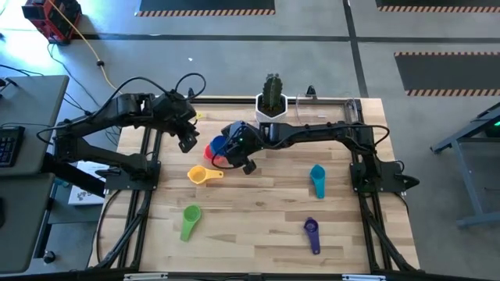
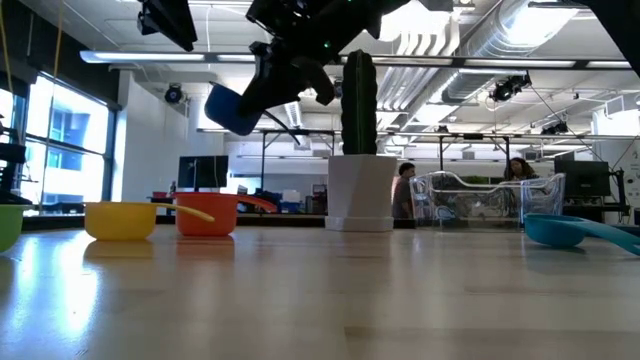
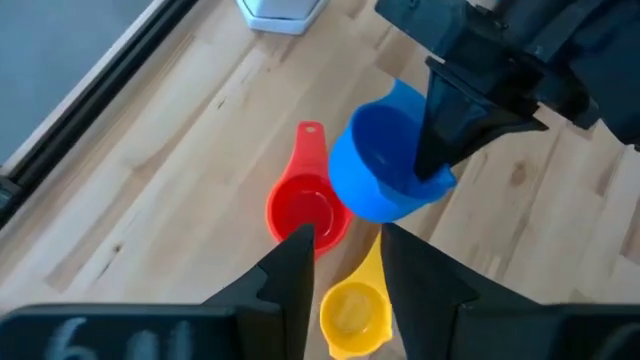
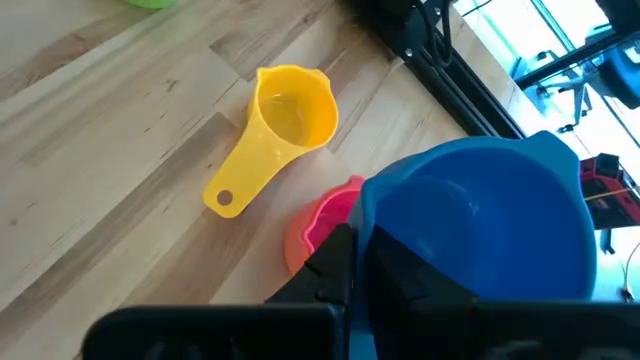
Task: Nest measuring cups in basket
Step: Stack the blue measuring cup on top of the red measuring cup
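hovering over the middle of the pale wooden worktop in the high view, the right gripper is clamped on a blue plastic measuring cup, just above an orange-red plastic measuring cup. the left gripper hangs just beside them, fingers slightly apart and holding nothing. a yellow plastic measuring cup lies near, with a green one, a purple one and a teal one spread further off. a white pot with a cactus stands at the far edge, beside the clear see-through basket.

the low view shows the blue cup lifted clear of the worktop, above the orange-red cup.

the left wrist view shows the blue cup gripped by its rim over the orange-red cup.

the right wrist view shows the blue cup pinched at its wall, the yellow cup beyond.
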